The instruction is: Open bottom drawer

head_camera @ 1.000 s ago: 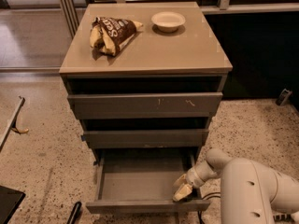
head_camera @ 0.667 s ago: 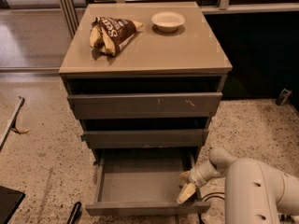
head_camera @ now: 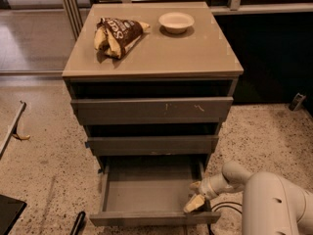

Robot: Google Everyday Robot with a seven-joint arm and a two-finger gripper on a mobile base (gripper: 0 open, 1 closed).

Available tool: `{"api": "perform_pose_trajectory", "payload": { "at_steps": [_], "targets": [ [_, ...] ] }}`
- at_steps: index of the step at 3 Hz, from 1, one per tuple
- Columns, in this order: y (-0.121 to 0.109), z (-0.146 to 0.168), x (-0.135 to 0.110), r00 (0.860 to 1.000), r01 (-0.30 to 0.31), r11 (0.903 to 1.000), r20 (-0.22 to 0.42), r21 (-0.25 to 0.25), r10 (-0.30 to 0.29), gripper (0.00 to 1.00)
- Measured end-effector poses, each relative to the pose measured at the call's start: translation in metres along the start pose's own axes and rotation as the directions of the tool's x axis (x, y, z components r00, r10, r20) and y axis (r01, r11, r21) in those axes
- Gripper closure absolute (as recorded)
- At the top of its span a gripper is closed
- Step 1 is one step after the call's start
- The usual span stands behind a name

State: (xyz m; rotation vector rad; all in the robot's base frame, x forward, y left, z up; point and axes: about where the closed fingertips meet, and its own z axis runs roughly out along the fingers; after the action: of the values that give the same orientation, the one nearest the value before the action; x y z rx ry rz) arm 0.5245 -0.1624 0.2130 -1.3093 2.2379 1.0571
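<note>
Finding: the bottom drawer (head_camera: 146, 196), a handle-less dark grey drawer with a narrow plain front and a shallow matte grey box interior, stands drawn well out at the foot of the tan flat-topped bench (head_camera: 195, 58), over the speckled terrazzo floor (head_camera: 44, 180).

The hand (head_camera: 195, 195), pale-tipped on a smooth white rounded arm (head_camera: 274, 204), sits inside the drawer's right front corner, close to the side wall. Its two tips are parted moderately, with nothing seen held between them. Whether they touch the wall cannot be told.

Risks, as judged:
- Further pulling may run the drawer off its runners (no stop is visible), dropping the front to the floor.
- Lifting out carelessly could catch a tip under the mid-sized grey drawer front (head_camera: 151, 145) just above.
- The thin black cable (head_camera: 226, 207) beside the arm could snag the drawer corner.
- A jolt to the frame would shake the crumpled brown snack bag (head_camera: 117, 31) and the small round white bowl (head_camera: 176, 21) on top. The bowl is smooth and likely to slide.

The widest grey front (head_camera: 151, 110) bears pale scratches.
</note>
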Motion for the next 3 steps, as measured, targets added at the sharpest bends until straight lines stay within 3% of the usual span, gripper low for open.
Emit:
{"api": "perform_pose_trajectory", "payload": {
  "at_steps": [1,2,3],
  "targets": [
    [-0.02,0.009,0.01,0.998,-0.048,0.9957,0.039,0.08,0.045,0.42],
    [-0.029,0.015,0.02,0.996,-0.063,0.9903,0.065,0.124,0.055,0.65],
    [-0.023,0.022,0.032,0.998,-0.049,0.9933,0.053,0.105,0.044,0.89]
  ]
}}
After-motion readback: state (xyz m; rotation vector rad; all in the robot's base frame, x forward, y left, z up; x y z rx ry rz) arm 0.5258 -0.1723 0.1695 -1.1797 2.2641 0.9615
